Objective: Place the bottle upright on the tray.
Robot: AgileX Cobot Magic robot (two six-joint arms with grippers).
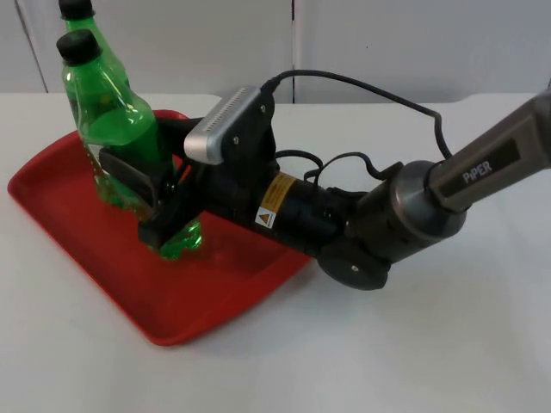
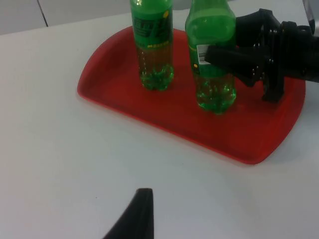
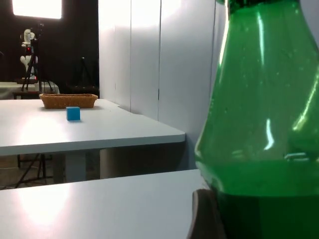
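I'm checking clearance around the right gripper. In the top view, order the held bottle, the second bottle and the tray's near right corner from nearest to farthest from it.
From the right gripper:
1. Held bottle, between its fingers.
2. Second bottle, behind the held one.
3. Tray's near right corner, clear of the arm.
The last two are easy to call.

tray (image 1: 185,318) near edge: we've got open table | far side: second bottle (image 2: 152,45) blocks | right: right gripper (image 1: 142,202) on bottle (image 1: 120,138)

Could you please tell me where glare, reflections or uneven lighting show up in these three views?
Top view: soft even light, a pale sheen on the red tray by the right gripper, which grips the green bottle. Left wrist view: even light, a second bottle stands behind. Right wrist view: white streaks on the bottle, a bright lamp glows in the dark room.
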